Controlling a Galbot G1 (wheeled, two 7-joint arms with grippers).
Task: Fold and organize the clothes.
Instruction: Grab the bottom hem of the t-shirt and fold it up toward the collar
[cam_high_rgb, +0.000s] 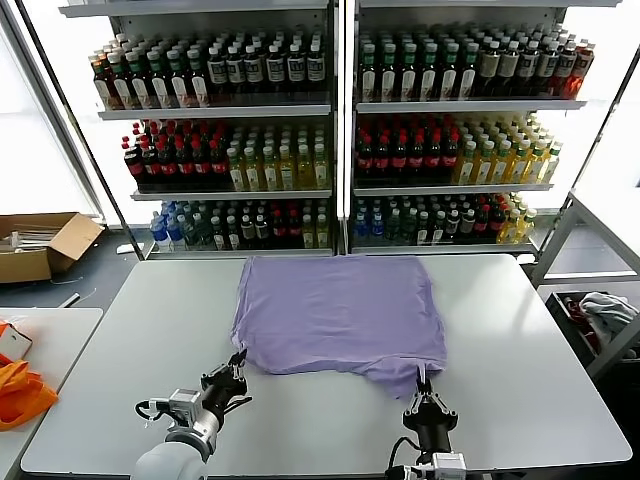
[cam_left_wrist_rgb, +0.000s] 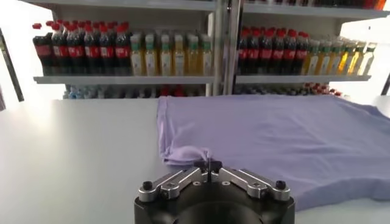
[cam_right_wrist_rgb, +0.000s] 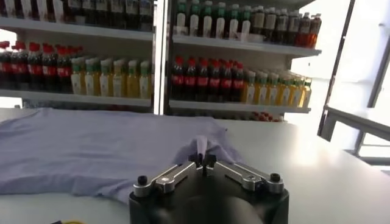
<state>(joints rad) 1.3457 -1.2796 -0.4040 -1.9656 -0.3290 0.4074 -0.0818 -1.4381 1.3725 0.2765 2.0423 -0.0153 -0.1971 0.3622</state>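
The left gripper (cam_high_rgb: 239, 357) is closed, pinching the near-left corner of the T-shirt (cam_high_rgb: 340, 310), which spreads away from it across the table (cam_high_rgb: 520, 370). The right gripper (cam_high_rgb: 422, 378) is closed on the near-right corner, the cloth puckered between its fingertips.

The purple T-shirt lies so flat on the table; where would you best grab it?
At its near corners, coming from the robot's side. The T-shirt lies flat, so only edges offer cloth to pinch. The left gripper and right gripper are shut on those corners.
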